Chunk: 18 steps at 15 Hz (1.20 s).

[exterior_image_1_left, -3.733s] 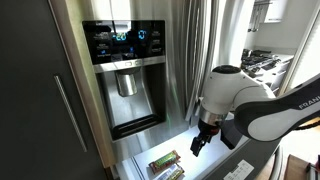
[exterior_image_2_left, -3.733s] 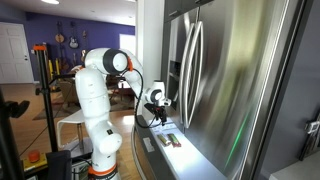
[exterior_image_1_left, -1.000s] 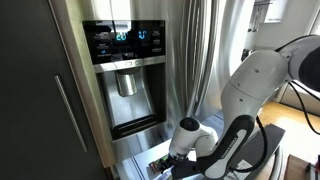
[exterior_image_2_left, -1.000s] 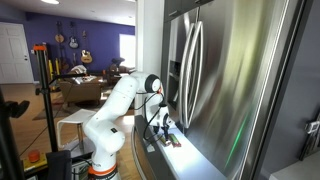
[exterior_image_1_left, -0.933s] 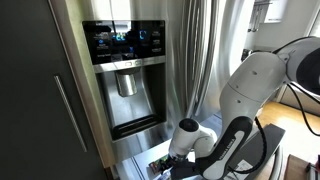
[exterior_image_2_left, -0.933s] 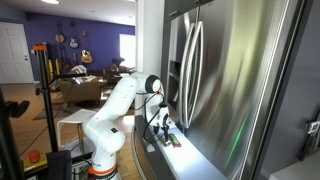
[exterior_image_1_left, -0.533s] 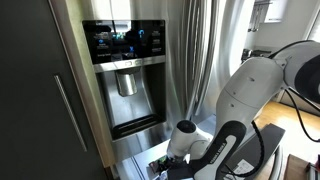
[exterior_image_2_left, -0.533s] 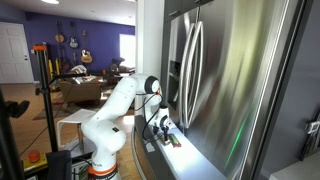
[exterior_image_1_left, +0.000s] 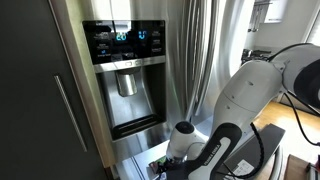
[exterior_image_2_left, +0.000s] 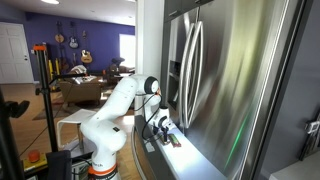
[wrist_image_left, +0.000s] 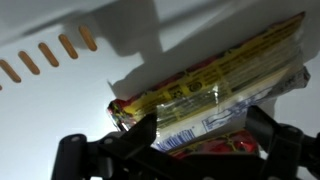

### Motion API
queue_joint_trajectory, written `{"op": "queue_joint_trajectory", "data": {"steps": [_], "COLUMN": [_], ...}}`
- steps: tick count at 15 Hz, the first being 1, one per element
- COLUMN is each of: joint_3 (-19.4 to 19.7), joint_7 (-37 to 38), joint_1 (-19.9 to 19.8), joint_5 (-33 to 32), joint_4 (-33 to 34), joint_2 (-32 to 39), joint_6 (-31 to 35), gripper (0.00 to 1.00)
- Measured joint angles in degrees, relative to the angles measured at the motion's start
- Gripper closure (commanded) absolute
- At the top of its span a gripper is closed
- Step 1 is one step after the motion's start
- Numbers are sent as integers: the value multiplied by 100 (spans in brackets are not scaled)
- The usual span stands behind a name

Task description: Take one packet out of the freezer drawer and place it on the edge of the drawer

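In the wrist view a flat packet (wrist_image_left: 200, 85) with a yellow and red printed edge and a pale blue-lettered label lies on the pale floor of the freezer drawer (wrist_image_left: 60, 100). A red part of a second packet shows just under it. My gripper (wrist_image_left: 203, 120) is open, with both dark fingers at the near long edge of the packet. In both exterior views the gripper (exterior_image_1_left: 165, 163) (exterior_image_2_left: 163, 130) is down in the drawer (exterior_image_2_left: 178, 147) at the foot of the steel fridge. The drawer's front edge is visible.
The black water-dispenser recess (exterior_image_1_left: 128, 85) is above the drawer. Steel fridge doors (exterior_image_2_left: 225, 80) rise behind the arm. A dark cabinet panel (exterior_image_1_left: 40, 90) stands beside the fridge. Orange slots (wrist_image_left: 60, 48) line the drawer's floor.
Since 3.7 s ago the arm has bent down and the gripper has dropped into the drawer onto the packets. In the last second only the elbow has shifted slightly.
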<state>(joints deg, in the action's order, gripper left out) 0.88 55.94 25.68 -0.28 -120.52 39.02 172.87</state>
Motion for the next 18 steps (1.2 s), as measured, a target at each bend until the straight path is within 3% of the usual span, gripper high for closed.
{"op": "queue_joint_trajectory", "data": {"steps": [6, 14, 18], "joint_3": [492, 548, 791], "joint_7": [25, 190, 438], "joint_1": [573, 673, 940], "joint_5": [8, 33, 21], "joint_4": [53, 60, 69], "joint_2": [-141, -167, -209], "joint_6": [-276, -515, -656], "gripper": [0, 0, 0]}}
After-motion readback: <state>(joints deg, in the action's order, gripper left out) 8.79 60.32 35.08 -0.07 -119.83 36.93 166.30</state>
